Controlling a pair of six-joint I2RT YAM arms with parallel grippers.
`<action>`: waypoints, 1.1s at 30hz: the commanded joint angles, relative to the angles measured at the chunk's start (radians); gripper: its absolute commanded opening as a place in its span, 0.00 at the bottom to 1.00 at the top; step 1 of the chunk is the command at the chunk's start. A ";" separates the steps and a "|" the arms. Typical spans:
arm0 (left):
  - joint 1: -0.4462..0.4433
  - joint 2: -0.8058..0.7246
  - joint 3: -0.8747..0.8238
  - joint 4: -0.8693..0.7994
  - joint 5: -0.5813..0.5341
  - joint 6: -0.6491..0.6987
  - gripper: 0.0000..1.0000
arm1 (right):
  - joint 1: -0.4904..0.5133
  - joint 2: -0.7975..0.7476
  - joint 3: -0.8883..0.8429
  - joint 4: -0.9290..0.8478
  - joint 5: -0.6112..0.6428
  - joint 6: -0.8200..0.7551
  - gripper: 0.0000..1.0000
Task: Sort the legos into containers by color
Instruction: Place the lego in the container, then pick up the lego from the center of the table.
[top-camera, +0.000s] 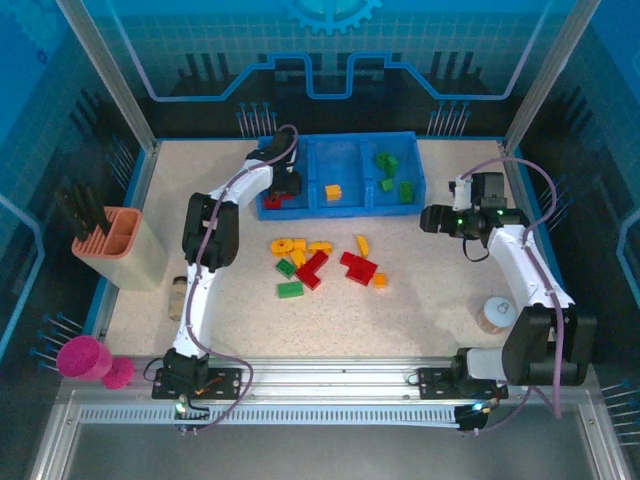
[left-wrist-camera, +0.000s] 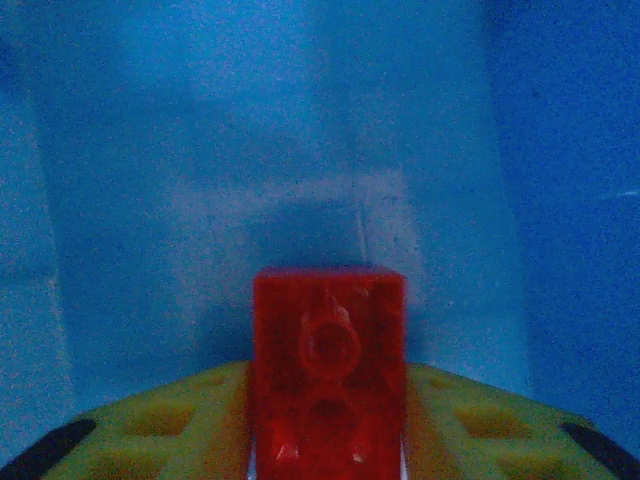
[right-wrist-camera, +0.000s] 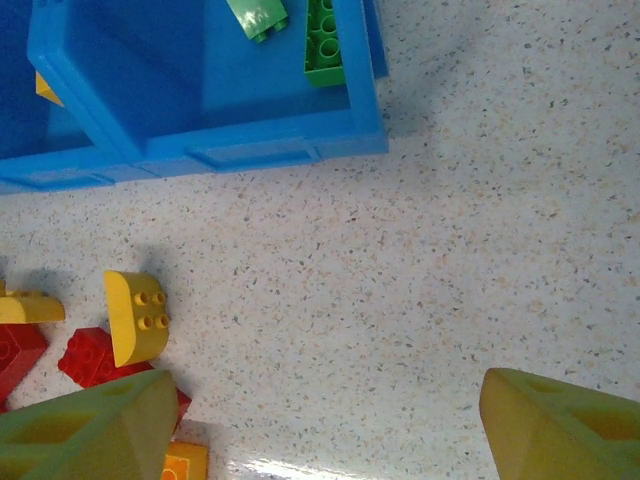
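Release is the risky part here. The left gripper (top-camera: 284, 190) hangs inside the left compartment of the tray (top-camera: 360, 211), at the table's far edge, with a red brick (left-wrist-camera: 328, 350) between its fingers (left-wrist-camera: 170, 420). I cannot tell whether they clamp it or merely flank it. If the brick clings to one pad, a lift would drag it out. If it drops askew, it may bounce over the divider toward the yellow brick (top-camera: 333, 192) in the middle compartment. The right gripper (right-wrist-camera: 327, 392) hovers toward the table's right edge, jaws wide apart and empty, beside the loose pile (top-camera: 320, 262). A reach there could cross the left arm.
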 joint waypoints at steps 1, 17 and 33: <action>0.007 -0.037 -0.018 0.042 0.006 -0.014 0.48 | 0.018 0.000 0.010 -0.019 0.005 -0.012 0.80; -0.021 -0.371 -0.152 0.112 -0.003 0.053 0.43 | 0.081 0.034 0.002 0.009 0.038 0.015 0.81; -0.303 -0.790 -0.687 -0.073 -0.059 -0.016 0.54 | 0.120 0.032 0.001 0.022 0.022 0.017 0.80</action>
